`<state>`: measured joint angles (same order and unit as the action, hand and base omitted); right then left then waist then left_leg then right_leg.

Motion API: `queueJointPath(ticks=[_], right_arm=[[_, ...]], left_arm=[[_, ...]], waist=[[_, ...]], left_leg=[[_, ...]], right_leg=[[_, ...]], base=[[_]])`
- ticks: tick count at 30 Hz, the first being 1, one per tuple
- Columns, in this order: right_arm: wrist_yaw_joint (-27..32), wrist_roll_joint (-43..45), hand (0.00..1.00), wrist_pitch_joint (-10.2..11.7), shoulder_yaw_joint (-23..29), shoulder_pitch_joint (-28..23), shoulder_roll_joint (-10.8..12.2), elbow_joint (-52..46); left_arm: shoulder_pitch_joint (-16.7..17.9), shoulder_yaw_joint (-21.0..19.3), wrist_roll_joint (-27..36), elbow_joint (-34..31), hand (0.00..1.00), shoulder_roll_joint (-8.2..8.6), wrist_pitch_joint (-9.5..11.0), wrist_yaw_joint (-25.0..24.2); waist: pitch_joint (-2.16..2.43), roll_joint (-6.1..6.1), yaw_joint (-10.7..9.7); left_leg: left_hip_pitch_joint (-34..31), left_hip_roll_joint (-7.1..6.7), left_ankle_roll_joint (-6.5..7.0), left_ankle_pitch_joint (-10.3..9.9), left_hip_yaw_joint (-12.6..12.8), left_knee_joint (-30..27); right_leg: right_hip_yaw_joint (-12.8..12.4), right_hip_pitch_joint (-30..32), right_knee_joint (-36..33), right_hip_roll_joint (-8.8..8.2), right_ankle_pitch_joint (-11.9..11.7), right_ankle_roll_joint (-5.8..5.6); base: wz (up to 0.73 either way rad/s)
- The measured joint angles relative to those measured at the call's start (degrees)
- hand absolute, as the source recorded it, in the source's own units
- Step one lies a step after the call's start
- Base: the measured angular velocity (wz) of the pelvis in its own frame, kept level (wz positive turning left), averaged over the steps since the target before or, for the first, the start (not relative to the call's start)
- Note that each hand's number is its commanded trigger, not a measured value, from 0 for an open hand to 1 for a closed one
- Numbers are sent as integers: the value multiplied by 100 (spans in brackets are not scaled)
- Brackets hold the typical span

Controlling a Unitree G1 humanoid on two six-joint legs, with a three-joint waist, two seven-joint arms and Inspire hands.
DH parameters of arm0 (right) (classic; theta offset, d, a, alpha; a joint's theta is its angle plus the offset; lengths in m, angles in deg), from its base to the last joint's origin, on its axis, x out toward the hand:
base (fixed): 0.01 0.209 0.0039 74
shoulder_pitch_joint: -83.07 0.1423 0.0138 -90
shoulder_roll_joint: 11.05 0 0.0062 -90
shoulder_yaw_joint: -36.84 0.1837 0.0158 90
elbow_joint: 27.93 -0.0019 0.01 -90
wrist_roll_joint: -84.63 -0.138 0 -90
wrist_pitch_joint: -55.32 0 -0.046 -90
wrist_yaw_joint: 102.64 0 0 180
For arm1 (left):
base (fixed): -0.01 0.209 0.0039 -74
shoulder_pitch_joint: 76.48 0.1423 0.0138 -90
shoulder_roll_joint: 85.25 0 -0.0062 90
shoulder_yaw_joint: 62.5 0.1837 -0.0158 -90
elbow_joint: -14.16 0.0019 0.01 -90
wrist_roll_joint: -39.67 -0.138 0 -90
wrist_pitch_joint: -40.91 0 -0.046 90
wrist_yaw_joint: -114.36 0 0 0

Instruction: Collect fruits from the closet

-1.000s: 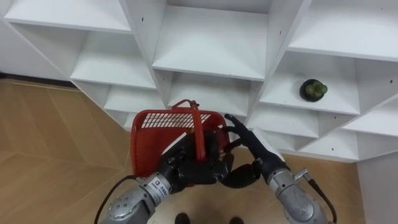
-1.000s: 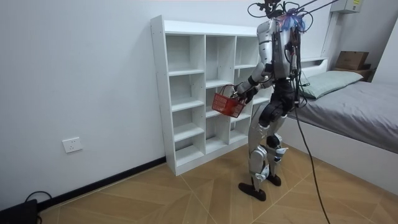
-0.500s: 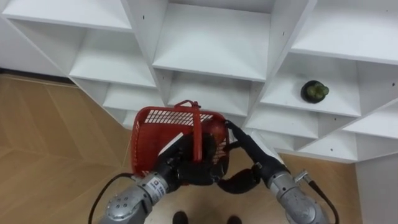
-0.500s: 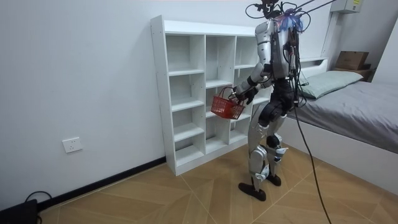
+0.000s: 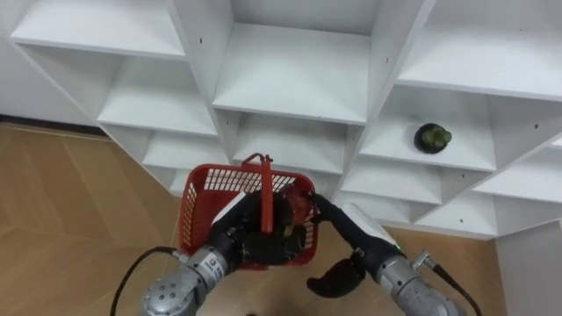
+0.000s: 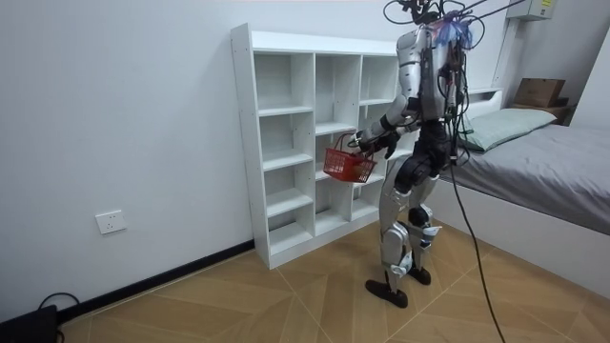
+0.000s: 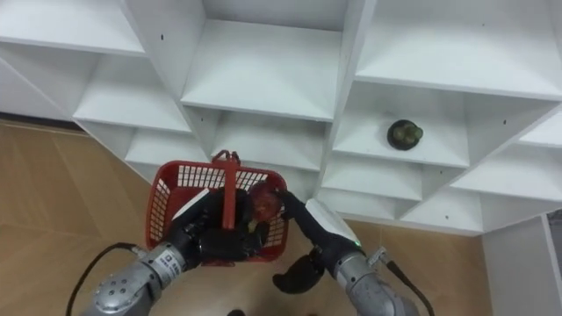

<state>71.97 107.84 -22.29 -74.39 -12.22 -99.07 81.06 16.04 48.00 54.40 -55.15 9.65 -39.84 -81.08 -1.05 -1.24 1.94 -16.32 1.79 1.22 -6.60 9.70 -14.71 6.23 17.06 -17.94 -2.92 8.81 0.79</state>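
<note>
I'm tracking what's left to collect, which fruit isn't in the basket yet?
The dark green fruit, alone on a closet shelf in the right column. The red fruit is in the red basket, beside the right robot hand.

Red fruit (image 7: 263, 200) at basket (image 5: 204, 189) rim (green fruit (image 5: 431, 138) shelved).

The white shelf unit (image 5: 290, 75) is cut off at the top and both sides of the eye views. The dark green fruit (image 5: 431, 138) on its right shelf is too small to name. The right hand (image 5: 349, 230) reaches over the rim of the red basket (image 5: 209, 195), its front hidden at a red fruit (image 5: 303, 205). The left hand (image 5: 248, 239) merges with the basket's dark inside, so its grip is unreadable. In the room view the basket's contents are too small to tell.
</note>
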Motion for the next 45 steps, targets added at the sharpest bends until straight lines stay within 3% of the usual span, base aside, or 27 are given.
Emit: queueJointPath(ticks=[6, 16, 22, 30, 35, 41, 45], right_arm=[[-193, 6, 0, -121, 21, -155, -55, -455], [-417, -44, 0, -122, 13, -425, -82, -648], [-401, -43, 0, -121, 14, -444, -87, -657], [-271, -180, 0, -118, 31, -444, -82, -659], [-163, -328, 0, -118, 238, -472, -80, -816], [22, -1003, 0, -65, 680, -674, -94, -1258], [128, -1420, 0, -57, 927, -871, -3, -1255]], left_arm=[[127, -60, -235, 0, 100, -73, 0, 123], [219, -138, -442, 210, 100, -131, 10, 257], [214, -306, -821, 500, 100, -145, 35, 341], [210, -375, -873, 961, 100, -129, 71, 421], [210, -551, -726, 1053, 100, -133, 71, 476], [297, -621, 543, 1065, 100, -146, 71, 413], [401, -692, 2183, 997, 100, -173, 67, 118]], waist=[[33, -48, -19], [51, -178, -11], [48, -218, -9], [46, -222, -31], [5, -289, -46], [9, -293, -181], [28, -302, -321]], left_leg=[[52, 45, -32, -16, 1, -19], [439, 49, -89, -80, -30, 39], [655, 64, -119, -105, -31, 109], [799, 70, -133, -164, -31, 126], [792, 72, -137, -174, -32, 137], [1022, 73, -138, -260, -46, 151], [1106, 55, -132, -284, -45, 203]], right_leg=[[13, -63, 19, 16, -18, 31], [59, -514, 198, 57, -3, 58], [-9, -716, 293, 103, -5, 62], [-86, -852, 363, 131, -5, 61], [-105, -836, 375, 143, -5, 61], [-83, -1173, 544, 151, -9, 40], [-103, -1241, 614, 141, -10, 20]], base=[[-1], [1], [-5], [-5], [0], [1], [-4]])
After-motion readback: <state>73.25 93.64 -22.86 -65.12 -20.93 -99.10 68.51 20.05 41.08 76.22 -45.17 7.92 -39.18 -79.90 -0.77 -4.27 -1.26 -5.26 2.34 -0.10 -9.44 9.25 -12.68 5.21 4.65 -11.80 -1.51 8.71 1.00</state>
